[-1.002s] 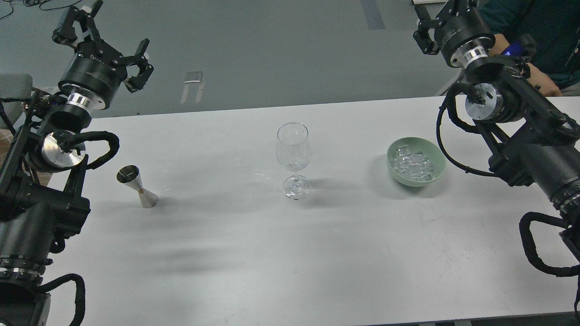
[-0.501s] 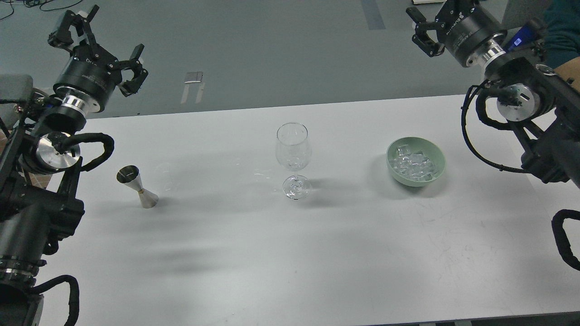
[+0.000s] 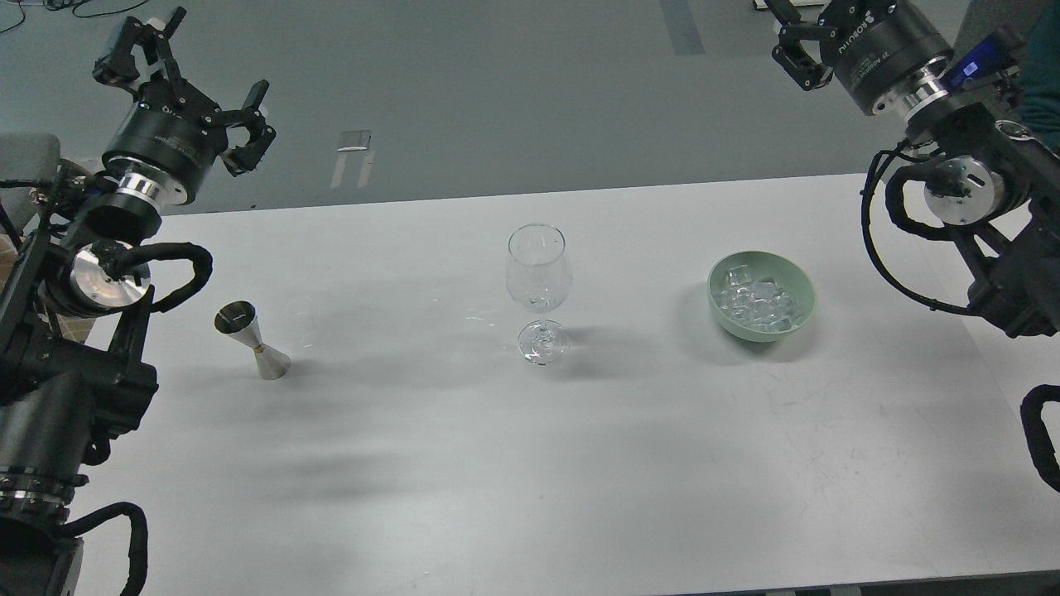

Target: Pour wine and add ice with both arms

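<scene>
A: Head view: what has been changed?

B: The right gripper [image 3: 795, 45] has been drawn back past the desk's far right corner, its spread not discernible. The left gripper [image 3: 195, 91] is held wide, empty, beyond the far left corner.

A: And the ice [image 3: 758, 300]?

B: Untouched in the green bowl [image 3: 799, 319], right of the empty wine glass [image 3: 538, 269]; the jigger [image 3: 248, 339] is left standing near the left edge. Nothing has been started.

Both arms are bulky, black and jointed. The left arm [image 3: 74, 348] carries a silver disc [image 3: 97, 277], a polished ring and a looped ribbed cable. The right arm [image 3: 994, 215] matches it, with white lettering near its tool [image 3: 799, 45] and a small blue-lit panel.
</scene>
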